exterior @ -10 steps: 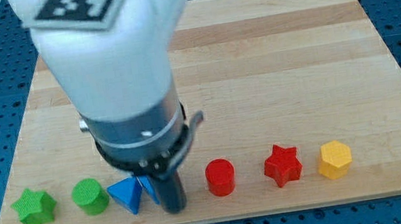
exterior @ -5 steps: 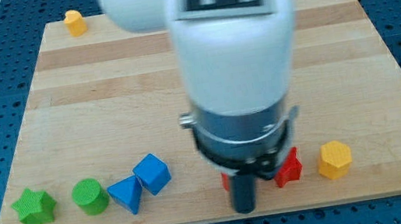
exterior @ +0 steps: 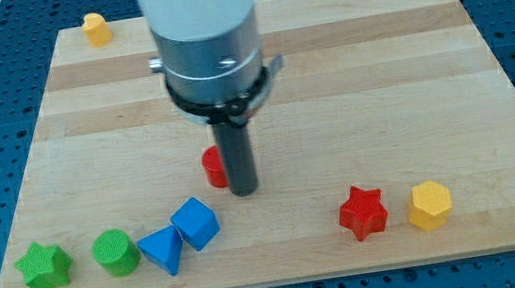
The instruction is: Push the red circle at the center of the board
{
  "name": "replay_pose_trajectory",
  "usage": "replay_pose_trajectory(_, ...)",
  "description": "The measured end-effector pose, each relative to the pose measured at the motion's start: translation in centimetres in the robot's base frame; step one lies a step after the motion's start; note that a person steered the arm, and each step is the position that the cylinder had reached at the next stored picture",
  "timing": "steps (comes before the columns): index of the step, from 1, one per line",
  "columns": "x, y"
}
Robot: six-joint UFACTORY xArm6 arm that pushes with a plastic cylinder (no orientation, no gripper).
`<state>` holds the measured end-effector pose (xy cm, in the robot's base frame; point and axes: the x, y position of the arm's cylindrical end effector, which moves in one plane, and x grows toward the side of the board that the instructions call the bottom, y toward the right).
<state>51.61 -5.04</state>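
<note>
Red circle, small plastic cylinder (exterior: pixel 212 166), sits slightly left of and below frame centre on pale wooden desk (exterior: pixel 409 72), partly hidden behind dark rod. My tip (exterior: pixel 244 192) touches its right side, just below it. No jaws on this rig; rod only.

Risk: tip is off-centre on round block, so block may roll off sideways or drift further left, away from centre.

Count: one red circle, one red star (exterior: pixel 362 212), one yellow hexagon, one yellow heart, blue cube (exterior: pixel 195 222), blue triangle (exterior: pixel 161 249), green circle (exterior: pixel 114 252), green star (exterior: pixel 44 267).
</note>
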Motion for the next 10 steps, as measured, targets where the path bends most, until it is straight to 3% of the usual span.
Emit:
replay_pose_trajectory(2,-0.5,-7.0)
replay_pose_trajectory(3,-2.2,-5.5)
replay_pose_trajectory(6,-8.7,10.8)
replay_pose_trajectory(7,-11.7,11.7)
replay_pose_trajectory(8,-12.6,7.8)
replay_pose_trajectory(9,-12.3,12.3)
replay_pose_trajectory(10,-7.8,15.7)
